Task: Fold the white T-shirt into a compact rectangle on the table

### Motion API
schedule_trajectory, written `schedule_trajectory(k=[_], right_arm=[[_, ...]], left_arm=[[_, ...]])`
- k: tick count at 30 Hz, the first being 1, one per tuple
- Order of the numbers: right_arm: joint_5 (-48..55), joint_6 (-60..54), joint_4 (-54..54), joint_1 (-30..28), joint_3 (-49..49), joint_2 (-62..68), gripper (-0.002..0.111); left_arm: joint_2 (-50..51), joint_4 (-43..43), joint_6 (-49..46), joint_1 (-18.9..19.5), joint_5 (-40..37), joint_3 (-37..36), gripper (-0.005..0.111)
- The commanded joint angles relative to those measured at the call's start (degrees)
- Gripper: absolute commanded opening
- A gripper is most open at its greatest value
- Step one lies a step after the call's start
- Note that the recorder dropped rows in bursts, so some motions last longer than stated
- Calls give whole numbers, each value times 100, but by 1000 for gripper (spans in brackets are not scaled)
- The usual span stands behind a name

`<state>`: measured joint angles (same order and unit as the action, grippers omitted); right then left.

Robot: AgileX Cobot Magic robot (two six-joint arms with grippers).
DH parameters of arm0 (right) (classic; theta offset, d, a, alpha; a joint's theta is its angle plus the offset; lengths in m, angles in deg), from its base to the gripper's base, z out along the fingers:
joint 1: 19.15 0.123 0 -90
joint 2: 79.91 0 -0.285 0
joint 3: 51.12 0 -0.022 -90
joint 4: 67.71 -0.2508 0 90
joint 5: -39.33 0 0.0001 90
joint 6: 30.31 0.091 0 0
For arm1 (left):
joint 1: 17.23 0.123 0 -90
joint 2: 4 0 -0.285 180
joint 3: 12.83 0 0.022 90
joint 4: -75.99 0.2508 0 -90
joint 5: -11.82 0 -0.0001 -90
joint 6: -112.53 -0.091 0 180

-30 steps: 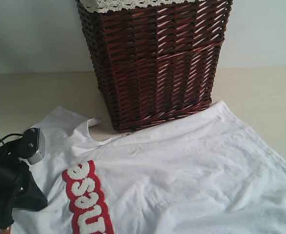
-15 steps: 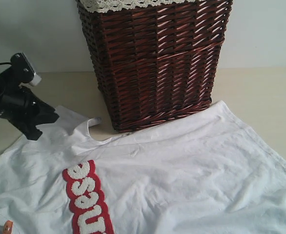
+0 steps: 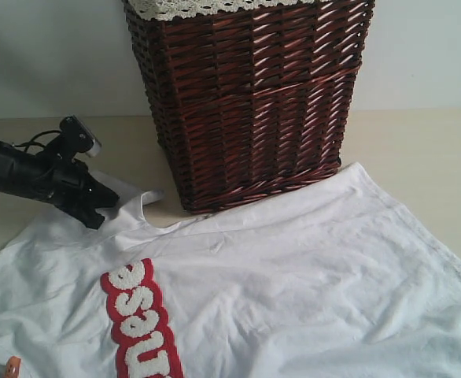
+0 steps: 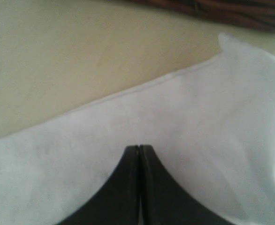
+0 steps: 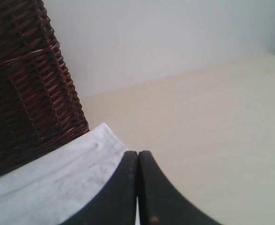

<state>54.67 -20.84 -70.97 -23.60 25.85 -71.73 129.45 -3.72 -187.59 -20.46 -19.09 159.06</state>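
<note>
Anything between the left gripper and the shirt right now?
Nothing visible. The left gripper, jaws shut, is directly over the white T-shirt near its corner. The wicker basket stands off to the side, not between them.

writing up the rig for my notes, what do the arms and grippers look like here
The left arm is matte black, carrying a small silver-faced camera block and thin black cables. The left gripper and right gripper look alike: two smooth black fingers, wide at the base, tapering to narrow tips. No markings show.
</note>
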Motion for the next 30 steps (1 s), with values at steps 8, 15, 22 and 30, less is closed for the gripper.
schedule_trajectory(k=[8,15,22,30], right_arm=[[-23,-25,44,-23,25,-40,0],[-23,-25,44,-23,25,-40,0],[-23,-25,44,-23,25,-40,0],[-23,-25,30,-23,25,-40,0]], left_arm=[[671,-173,-9,-278,1753,595,0],[597,-655,78,-267,2740,1011,0],[-44,-1083,78,-250,2671,1011,0],[-1826,-967,175,-86,2571,294,20]])
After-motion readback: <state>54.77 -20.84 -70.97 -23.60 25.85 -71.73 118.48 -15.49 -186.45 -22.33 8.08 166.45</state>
